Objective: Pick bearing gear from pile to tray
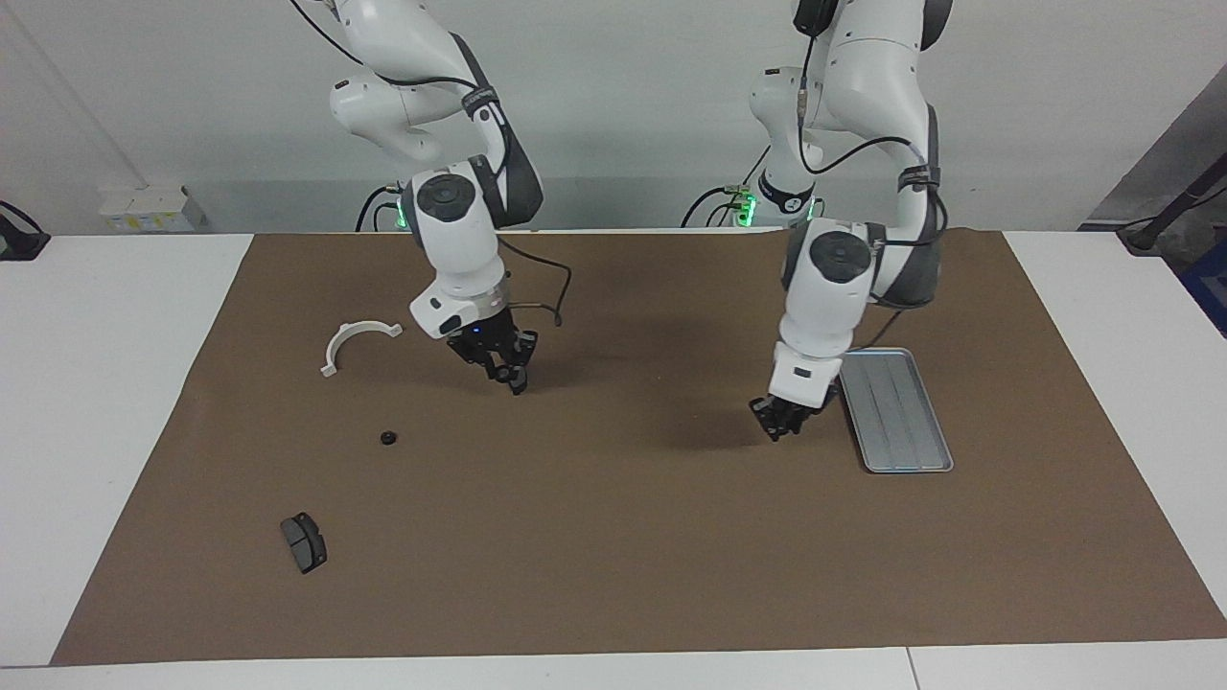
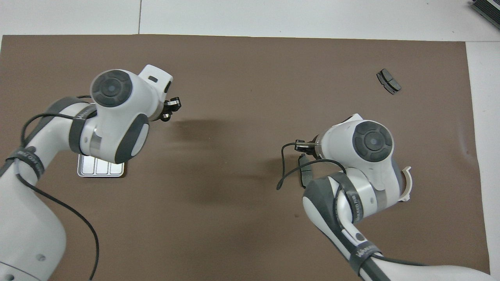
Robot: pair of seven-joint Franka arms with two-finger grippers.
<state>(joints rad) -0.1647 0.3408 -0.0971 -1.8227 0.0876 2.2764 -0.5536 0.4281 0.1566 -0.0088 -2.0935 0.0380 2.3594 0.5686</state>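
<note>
The pile lies scattered at the right arm's end of the mat. It holds a white plastic half-ring (image 1: 355, 340), a small black ring (image 1: 388, 438) and a dark grey curved pad (image 1: 304, 541). The pad (image 2: 388, 81) and half-ring (image 2: 407, 183) also show in the overhead view, where the ring is hidden under the right arm. A dark curved piece (image 2: 305, 171) lies by the right wrist. My right gripper (image 1: 510, 372) hangs over bare mat beside the half-ring. The silver ribbed tray (image 1: 896, 412) looks bare. My left gripper (image 1: 781, 424) hangs low beside the tray.
A brown mat (image 1: 613, 537) covers the white table. A black cable (image 1: 556, 302) loops off the right wrist. In the overhead view the left arm covers most of the tray (image 2: 99, 170).
</note>
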